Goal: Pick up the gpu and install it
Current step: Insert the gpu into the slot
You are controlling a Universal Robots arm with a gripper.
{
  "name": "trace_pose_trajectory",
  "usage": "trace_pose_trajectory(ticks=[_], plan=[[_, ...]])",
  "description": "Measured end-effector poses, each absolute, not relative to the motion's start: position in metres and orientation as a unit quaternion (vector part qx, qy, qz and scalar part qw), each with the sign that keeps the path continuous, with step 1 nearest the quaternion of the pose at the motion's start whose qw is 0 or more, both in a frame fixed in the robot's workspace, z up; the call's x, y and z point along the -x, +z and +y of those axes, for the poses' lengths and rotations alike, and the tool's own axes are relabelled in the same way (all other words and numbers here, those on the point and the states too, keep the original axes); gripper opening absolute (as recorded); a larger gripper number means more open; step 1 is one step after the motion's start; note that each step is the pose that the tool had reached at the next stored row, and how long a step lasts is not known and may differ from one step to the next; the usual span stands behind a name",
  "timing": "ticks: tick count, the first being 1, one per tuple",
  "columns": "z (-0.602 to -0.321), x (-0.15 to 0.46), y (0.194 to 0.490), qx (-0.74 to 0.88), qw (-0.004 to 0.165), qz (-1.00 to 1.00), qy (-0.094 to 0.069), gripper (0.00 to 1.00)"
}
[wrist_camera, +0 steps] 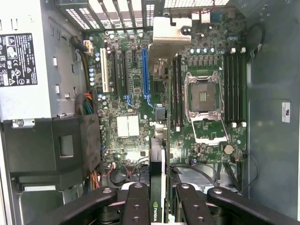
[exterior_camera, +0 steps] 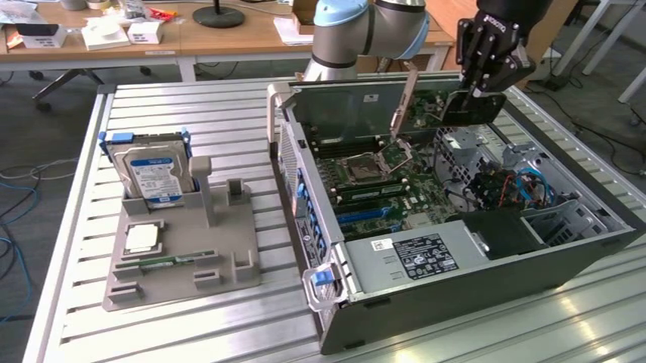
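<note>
Black card pinched between dark metal fingers: that's the gpu [exterior_camera: 473, 110], and it's up in the air! The gripper [exterior_camera: 482, 87] has its jaws closed on the card's two flat faces and holds it on edge over the far end of the open computer case [exterior_camera: 454, 302], clear of the motherboard [exterior_camera: 404, 197] below. So the pick-up is done, I'd say, and we're in the carry-and-line-up part of the install.

Looking down from the wrist, the gpu [wrist_camera: 157, 159] runs as a thin strip out from between the gripper [wrist_camera: 159, 197] jaws, pointing up the board. The long blue slot [wrist_camera: 144, 75] lies ahead, roughly parallel to the card but a touch off to one side, away from the processor socket [wrist_camera: 204, 101]. The card is nowhere near touching it yet.

Over on the aluminium table [exterior_camera: 202, 106], the hard drive [exterior_camera: 151, 174] stands in the grey parts holder [exterior_camera: 181, 272], untouched.

What seating calls for, to my eye: the card's bottom edge square over that blue slot, no tilt, then a straight, firm press down. The power supply [exterior_camera: 424, 253] sits well clear, but the cables near it look worth avoiding.
</note>
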State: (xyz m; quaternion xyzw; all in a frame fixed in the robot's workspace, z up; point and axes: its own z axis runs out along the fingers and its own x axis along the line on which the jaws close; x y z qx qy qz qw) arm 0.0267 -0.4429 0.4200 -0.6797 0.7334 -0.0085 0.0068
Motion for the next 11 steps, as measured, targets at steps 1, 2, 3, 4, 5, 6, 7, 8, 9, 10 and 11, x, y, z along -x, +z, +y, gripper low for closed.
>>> trace_pose_trajectory(ticks=[1,2,3,4,5,6,7,8,9,10,11], plan=[[-0.4429,-0.0267,0.4197,0.682,0.007,0.732,-0.009,0.26],[-0.4429,-0.0267,0.4193,0.684,0.007,0.729,-0.009,0.26],[-0.4429,-0.0266,0.4189,0.686,0.008,0.727,-0.009,0.26],[-0.4429,-0.0263,0.4186,0.688,0.008,0.726,-0.01,0.26],[-0.4429,-0.0259,0.4184,0.688,0.008,0.725,-0.01,0.26],[-0.4429,-0.0256,0.418,0.688,0.008,0.725,-0.01,0.26],[-0.4429,-0.0252,0.4172,0.688,0.008,0.725,-0.01,0.26],[-0.4429,-0.0247,0.416,0.688,0.008,0.725,-0.01,0.26],[-0.4429,-0.0245,0.4147,0.688,0.008,0.725,-0.01,0.26],[-0.4429,-0.0244,0.4134,0.688,0.008,0.725,-0.01,0.26],[-0.4429,-0.0244,0.4121,0.688,0.008,0.725,-0.01,0.26]])
